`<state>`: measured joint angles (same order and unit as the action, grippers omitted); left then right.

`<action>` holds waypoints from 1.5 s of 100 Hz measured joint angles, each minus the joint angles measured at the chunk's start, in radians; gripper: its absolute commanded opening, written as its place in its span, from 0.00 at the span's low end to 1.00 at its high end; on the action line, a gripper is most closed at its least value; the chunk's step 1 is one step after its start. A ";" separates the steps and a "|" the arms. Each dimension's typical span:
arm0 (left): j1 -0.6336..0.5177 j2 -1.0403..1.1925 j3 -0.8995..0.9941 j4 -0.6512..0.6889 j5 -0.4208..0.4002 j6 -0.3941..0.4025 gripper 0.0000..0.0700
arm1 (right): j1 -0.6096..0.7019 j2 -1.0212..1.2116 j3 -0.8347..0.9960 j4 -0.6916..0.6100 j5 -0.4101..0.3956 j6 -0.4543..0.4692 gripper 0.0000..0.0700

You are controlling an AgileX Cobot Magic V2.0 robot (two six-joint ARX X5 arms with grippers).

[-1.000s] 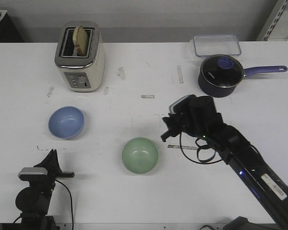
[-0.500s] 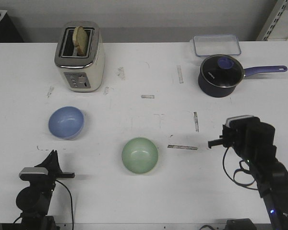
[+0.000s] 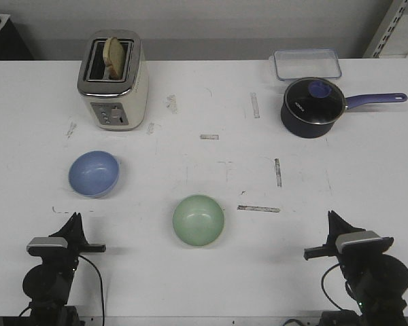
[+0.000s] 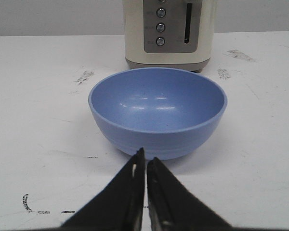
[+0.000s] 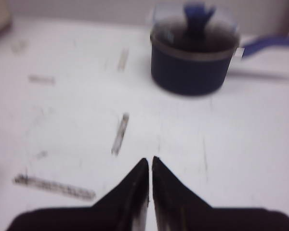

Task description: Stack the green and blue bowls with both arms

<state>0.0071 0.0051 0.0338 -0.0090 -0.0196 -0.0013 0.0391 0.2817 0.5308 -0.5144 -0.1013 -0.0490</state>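
You have two small round bowls, both upright with the mouth open upward, both empty. The blue bowl (image 3: 94, 173) is light periwinkle, smooth and plain, sitting at about 9 o'clock from the table's centre, toward the left side. In the left wrist view the blue bowl (image 4: 157, 109) rests flat, unmarked inside. The green bowl (image 3: 198, 219) is pale mint, the same size, sitting at about 6 o'clock from centre. The green one lies at 4 o'clock from the blue, well apart.

Toaster (image 3: 113, 79) behind left bowl (image 3: 93, 173); second bowl (image 3: 198, 219) centre-front; saucepan (image 3: 313, 106) back right.
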 measured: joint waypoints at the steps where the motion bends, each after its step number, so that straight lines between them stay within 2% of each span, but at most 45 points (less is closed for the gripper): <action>1: 0.000 0.000 0.000 0.001 0.000 -0.006 0.00 | 0.000 -0.006 0.000 0.003 0.000 0.000 0.00; 11: 0.000 0.000 0.002 0.025 0.000 -0.067 0.00 | 0.000 -0.035 0.000 0.008 0.000 0.000 0.00; 22: 0.000 0.002 0.034 0.098 -0.001 -0.090 0.00 | 0.000 -0.035 0.000 0.003 0.000 0.000 0.00; 29: 0.000 0.014 0.104 0.146 -0.011 -0.082 0.00 | 0.000 -0.035 0.000 0.003 0.000 0.000 0.00; 40: 0.000 0.079 0.298 0.151 -0.047 -0.018 0.00 | 0.000 -0.035 0.000 0.003 0.000 0.000 0.00; 61: -0.001 0.409 0.768 -0.043 -0.143 0.142 0.00 | 0.000 -0.035 -0.001 0.003 -0.001 0.000 0.00; 81: 0.013 0.727 1.072 -0.301 -0.166 0.159 0.03 | 0.000 -0.035 -0.001 0.003 -0.001 0.000 0.00; 99: 0.071 0.942 1.142 -0.401 -0.163 0.108 0.31 | 0.000 -0.035 -0.001 0.003 -0.001 0.000 0.00; 106: 0.100 1.006 1.141 -0.436 -0.127 0.087 0.45 | 0.000 -0.035 -0.001 0.003 -0.002 0.000 0.00; 110: 0.116 1.035 1.141 -0.452 -0.092 0.074 0.60 | 0.000 -0.035 -0.001 0.003 -0.002 0.000 0.00; 115: 0.136 1.066 1.141 -0.473 -0.048 0.050 0.84 | 0.000 -0.035 -0.001 0.003 -0.002 0.000 0.00; 120: 0.153 1.099 1.141 -0.492 -0.021 0.014 1.00 | 0.000 -0.035 -0.001 0.003 -0.002 0.000 0.00; 129: 0.175 1.168 1.141 -0.517 -0.003 -0.043 1.00 | 0.000 -0.035 -0.001 0.003 -0.002 0.000 0.00; 142: 0.201 1.272 1.141 -0.544 0.002 -0.071 1.00 | 0.000 -0.035 -0.001 0.003 -0.002 0.000 0.00; 150: 0.217 1.331 1.141 -0.550 0.042 -0.077 1.00 | 0.000 -0.035 -0.001 0.003 -0.002 0.000 0.00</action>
<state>0.2237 1.3365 1.1751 -0.5591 0.0223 -0.0784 0.0391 0.2462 0.5297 -0.5114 -0.1028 -0.0486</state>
